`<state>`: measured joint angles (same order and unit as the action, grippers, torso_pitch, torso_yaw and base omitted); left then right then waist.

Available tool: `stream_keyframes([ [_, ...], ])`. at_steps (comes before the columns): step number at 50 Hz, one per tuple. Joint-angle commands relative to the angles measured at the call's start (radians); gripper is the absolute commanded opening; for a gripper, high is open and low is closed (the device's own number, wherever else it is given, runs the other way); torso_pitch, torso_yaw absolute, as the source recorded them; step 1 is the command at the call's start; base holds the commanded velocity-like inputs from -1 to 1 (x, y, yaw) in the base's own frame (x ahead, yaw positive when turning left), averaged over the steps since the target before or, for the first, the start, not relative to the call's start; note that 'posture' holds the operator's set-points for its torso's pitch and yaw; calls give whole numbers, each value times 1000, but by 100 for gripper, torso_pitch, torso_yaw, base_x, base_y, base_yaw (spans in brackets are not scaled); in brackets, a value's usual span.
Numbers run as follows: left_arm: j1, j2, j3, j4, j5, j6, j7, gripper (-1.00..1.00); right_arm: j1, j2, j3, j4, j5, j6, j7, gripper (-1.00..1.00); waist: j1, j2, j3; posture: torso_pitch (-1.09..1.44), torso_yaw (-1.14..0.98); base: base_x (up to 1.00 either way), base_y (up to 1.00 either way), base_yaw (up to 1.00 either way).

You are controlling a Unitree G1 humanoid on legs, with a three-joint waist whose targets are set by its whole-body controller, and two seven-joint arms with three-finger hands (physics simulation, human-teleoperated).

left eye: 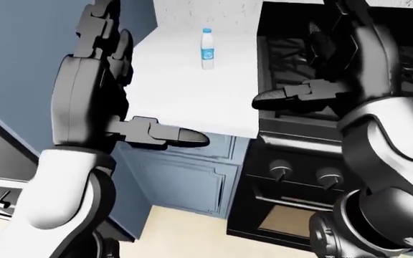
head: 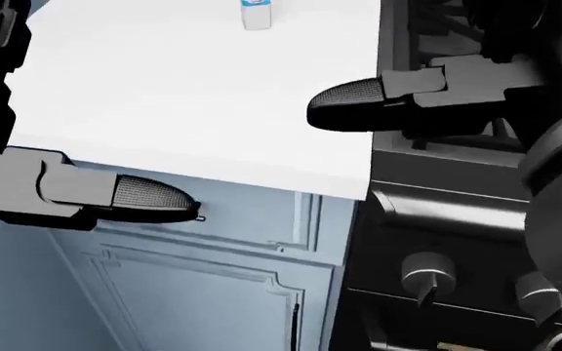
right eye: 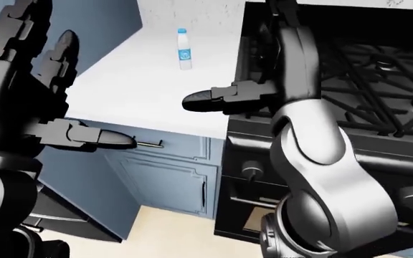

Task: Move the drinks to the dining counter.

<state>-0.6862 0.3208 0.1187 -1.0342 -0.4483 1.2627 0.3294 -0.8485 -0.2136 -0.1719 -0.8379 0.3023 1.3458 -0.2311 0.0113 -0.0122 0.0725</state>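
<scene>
Two hands: both raised over the worktop edge, palms turned inward toward each other, fingers stretched out, neither closed on anything.
Left hand (left eye: 102, 70): fingers spread and pointing toward the top of the left-eye view; its thumb (left eye: 170, 137) sticks out to the right over the white counter's near edge; it holds nothing.
Right hand (right eye: 274, 59): open too, fingers reaching upward over the stove; its thumb (right eye: 217, 99) points left across the seam between stove and counter; empty.
Gap between them: bare white counter, with the bottle beyond it toward the top of the view.
Bottle (left eye: 207, 49): small, white with a blue cap and blue label, standing upright on the counter, well apart from both hands, nearer the wall than the near edge.
Counter (left eye: 192, 91): white slab, running from the blue wall panel on the left to the stove on the right.
Stove (right eye: 350, 70): black, with dark grates on top, touching the counter's right side; two round knobs (left eye: 282, 169) show on its face below.
Cabinet (left eye: 185, 177): pale blue, under the counter, with a drawer and a slim handle (right eye: 149, 144) and a panelled door beneath.
Floor (left eye: 185, 231): light cream, seen at the bottom.
</scene>
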Motion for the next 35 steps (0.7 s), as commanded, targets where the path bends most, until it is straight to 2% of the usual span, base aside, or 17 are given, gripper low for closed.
stream_keyframes([
  [1,-29,5,5,-13,0,-23,4,100,-33,-13,-17,-16,-4,-27,-8,100,-4,6,-31,0,0,2,0,0],
  [7,-35,-6,-1,-13,25,-14,-14,100,-38,-3,-46,-27,34,-15,-27,100,0,4,-44,0,0,1,0,0],
  [15,-42,2,12,-13,5,-8,-6,100,-27,-28,-22,-25,51,-24,-52,100,0,3,-40,0,0,0,0,0],
  [16,-41,5,12,-13,-2,-10,-1,100,-29,-28,-20,-27,51,-18,-53,100,-1,8,-59,0,0,4,6,0],
  [18,-36,11,12,-13,-14,-16,9,100,-27,-28,-18,-29,47,-18,-51,100,0,3,-41,0,0,9,12,0],
  [20,-31,14,10,-13,-21,-22,15,100,-25,-29,-19,-30,44,-19,-48,100,-3,-12,-29,0,0,11,15,0],
  [22,-31,14,11,-13,-27,-23,20,100,-24,-27,-19,-31,42,-19,-47,100,-2,-21,-38,0,0,10,24,0],
  [24,-24,13,7,-13,-24,-29,20,100,-21,-25,-19,-32,40,-21,-46,100,-3,-6,-40,0,0,10,24,0],
  [26,-18,12,5,-13,-20,-34,19,100,-19,-25,-17,-28,37,-27,-44,100,-7,21,-25,0,0,10,25,0],
  [27,-16,12,4,-13,-18,-35,17,100,-19,-24,-17,-26,35,-29,-43,100,-8,39,-28,0,0,10,26,0],
  [28,-15,10,3,-13,-11,-35,13,100,-18,-25,-16,-24,34,-33,-41,100,-11,68,-41,0,0,9,25,0],
  [29,-15,5,0,-13,-1,-35,7,100,-15,-24,-17,-23,34,-37,-39,100,-9,63,-57,0,0,11,25,0],
  [31,-15,-2,-11,-13,18,-35,-2,100,-14,-25,-22,-22,34,-39,-37,100,-9,88,-32,0,0,10,25,0],
  [32,-18,-7,-12,-13,27,-30,-9,100,-12,-25,-22,-21,34,-43,-36,100,-4,81,-28,0,0,10,25,0],
  [33,-19,-11,-12,-13,37,-28,-16,100,-9,-23,-27,-22,35,-46,-37,100,2,63,-11,0,0,1,0,0],
  [35,-18,-19,-17,-13,60,-27,-32,100,-4,-26,-33,-21,37,-55,-39,100,-7,59,-13,0,0,0,0,0],
])
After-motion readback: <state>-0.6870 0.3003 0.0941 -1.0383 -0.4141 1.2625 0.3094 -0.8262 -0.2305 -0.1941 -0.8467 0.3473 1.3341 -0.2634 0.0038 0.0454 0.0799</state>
